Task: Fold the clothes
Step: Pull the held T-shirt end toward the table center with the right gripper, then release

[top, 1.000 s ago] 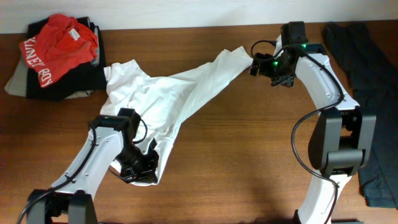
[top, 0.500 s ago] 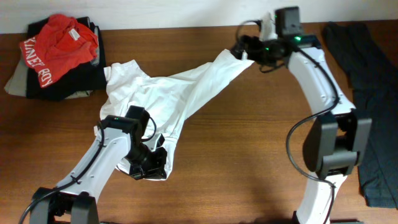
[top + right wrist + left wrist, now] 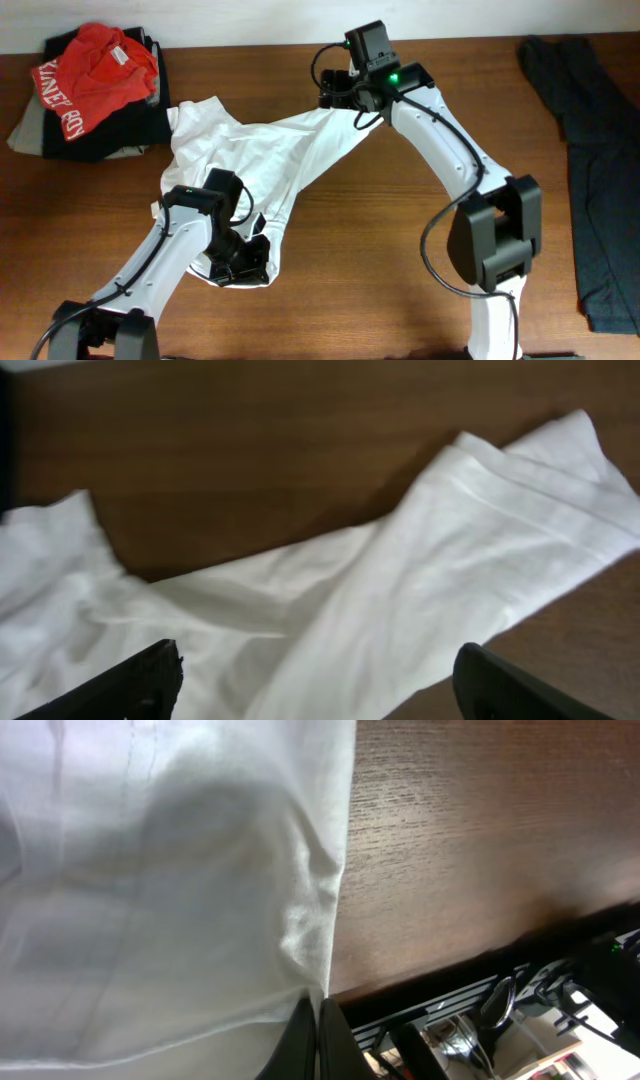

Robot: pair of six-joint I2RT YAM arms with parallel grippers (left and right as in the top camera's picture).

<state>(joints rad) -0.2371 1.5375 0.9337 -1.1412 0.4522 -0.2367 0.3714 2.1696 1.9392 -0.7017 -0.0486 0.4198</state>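
At the near left, the left gripper [image 3: 240,265] is pressed shut on an edge of the white T-shirt [image 3: 270,150], probably a hem corner. The right gripper [image 3: 338,92] hangs spread over the shirt's far end. No fold is made; the shirt lies bunched diagonally across the table [image 3: 400,250]. Bare wood lies near and right; the red shirt [image 3: 95,75] crowds the far left.
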